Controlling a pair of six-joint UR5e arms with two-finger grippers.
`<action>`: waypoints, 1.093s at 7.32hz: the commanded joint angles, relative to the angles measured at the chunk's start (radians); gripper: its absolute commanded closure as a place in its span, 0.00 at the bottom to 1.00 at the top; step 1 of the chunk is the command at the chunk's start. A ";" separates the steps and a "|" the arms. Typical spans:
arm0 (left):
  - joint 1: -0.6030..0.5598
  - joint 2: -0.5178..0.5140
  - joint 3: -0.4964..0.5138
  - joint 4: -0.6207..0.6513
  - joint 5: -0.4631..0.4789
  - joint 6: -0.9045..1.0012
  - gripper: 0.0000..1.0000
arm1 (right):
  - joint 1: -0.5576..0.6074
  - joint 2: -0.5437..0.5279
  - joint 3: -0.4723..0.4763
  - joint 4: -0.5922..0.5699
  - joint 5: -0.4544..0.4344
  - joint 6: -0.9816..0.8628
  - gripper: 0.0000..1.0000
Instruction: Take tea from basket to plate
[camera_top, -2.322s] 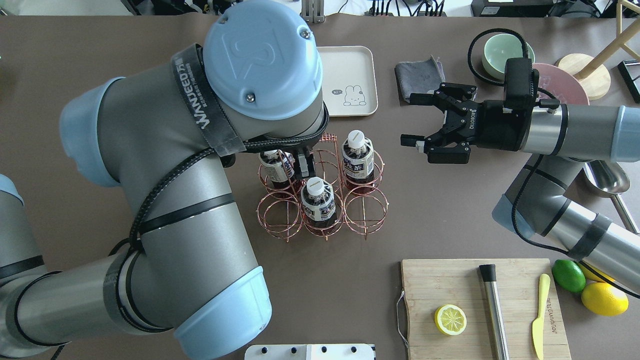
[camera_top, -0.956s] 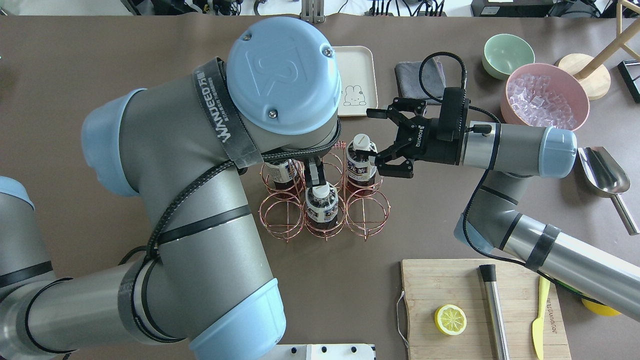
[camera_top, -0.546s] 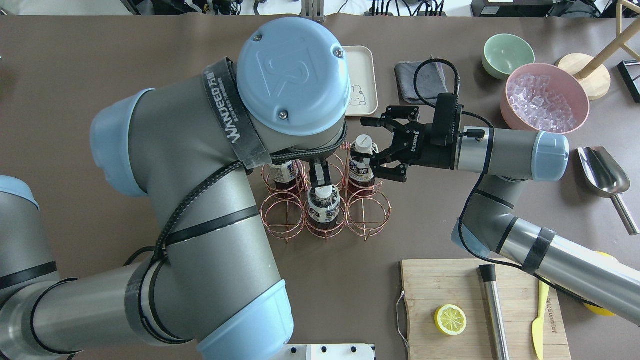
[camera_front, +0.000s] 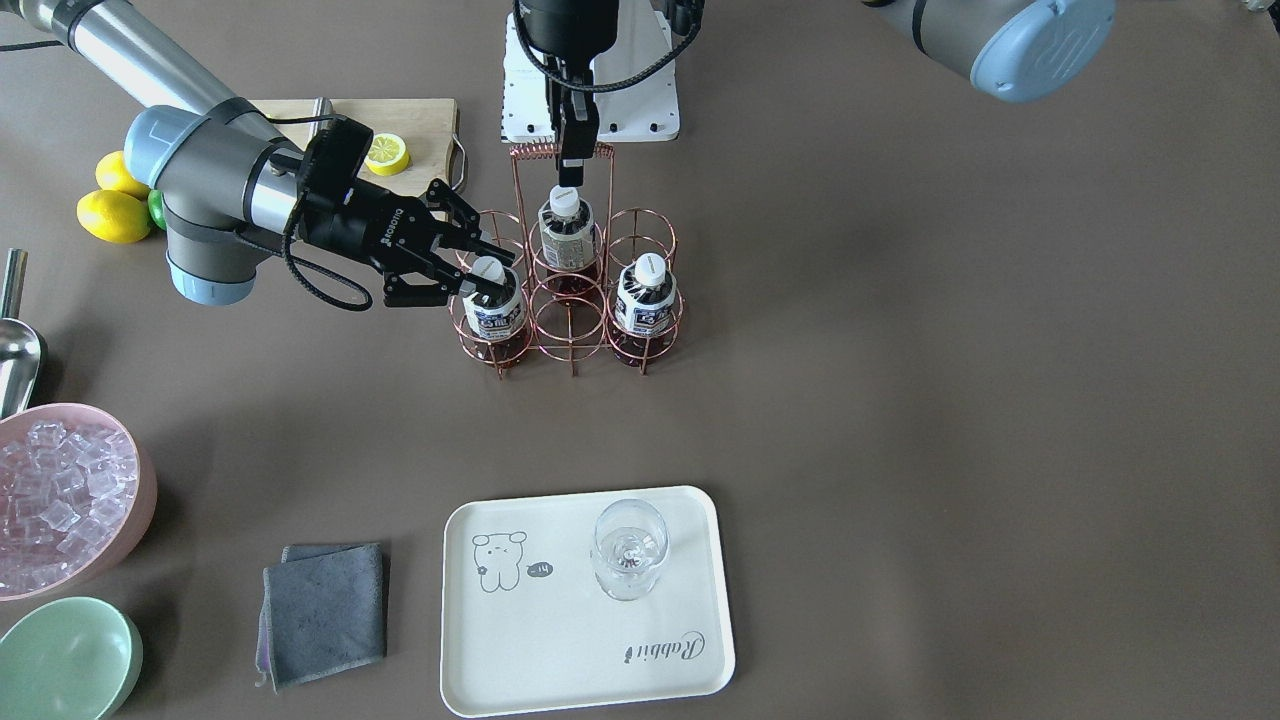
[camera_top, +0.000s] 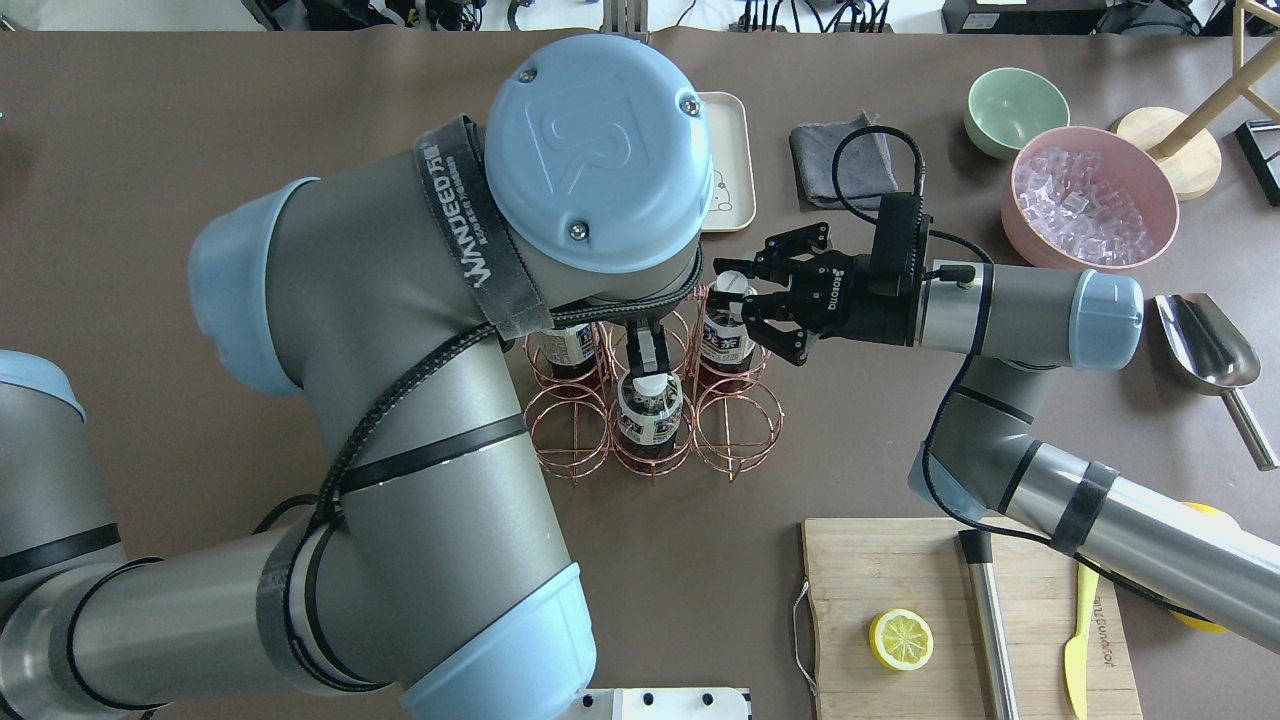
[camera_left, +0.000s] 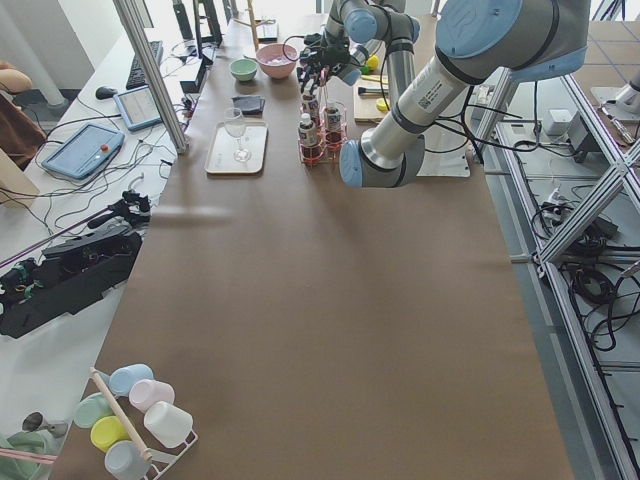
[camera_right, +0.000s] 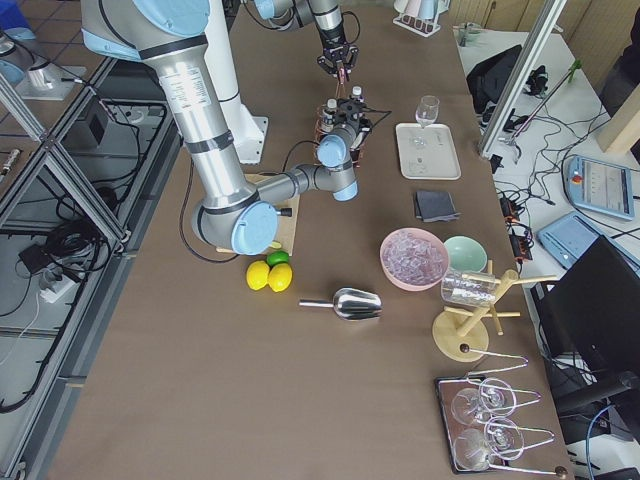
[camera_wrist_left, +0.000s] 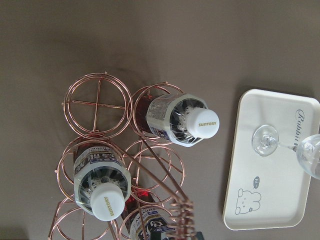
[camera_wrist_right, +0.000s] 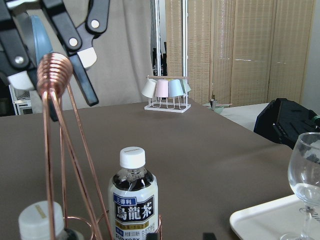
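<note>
The copper wire basket (camera_front: 570, 320) (camera_top: 565, 430) holds three tea bottles. My right gripper (camera_front: 495, 273) (camera_top: 738, 296) is open, its jaws on either side of the white cap of the back-right tea (camera_front: 494, 312) (camera_top: 725, 342). The other two bottles (camera_front: 567, 240) (camera_front: 645, 300) stand in their rings. My left gripper (camera_front: 570, 165) (camera_wrist_right: 50, 75) points down and is shut on the coiled handle (camera_front: 560, 150). The cream plate (camera_front: 560, 640) (camera_top: 733, 150) (camera_wrist_left: 280, 165) carries a clear glass (camera_front: 628, 548).
A pink bowl of ice (camera_front: 60, 500) (camera_top: 1090, 195), a green bowl (camera_front: 65, 655) and a grey cloth (camera_front: 325, 610) lie near the plate. A cutting board (camera_top: 900, 570) with a lemon half, whole lemons (camera_front: 115, 205) and a metal scoop (camera_top: 1205, 340) lie on my right.
My right gripper has moved left to the back-right bottle and its jaws have narrowed around the cap. My left arm has shifted right, and the basket has slid slightly with it.
</note>
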 joint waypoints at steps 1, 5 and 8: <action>0.000 -0.007 0.006 0.000 0.000 -0.005 1.00 | 0.005 -0.012 0.007 0.004 0.002 0.017 1.00; 0.002 -0.009 0.004 0.002 0.000 -0.011 1.00 | 0.097 -0.012 0.146 -0.058 0.041 0.119 1.00; 0.008 -0.007 0.004 0.003 0.000 -0.011 1.00 | 0.253 0.019 0.260 -0.182 0.136 0.231 1.00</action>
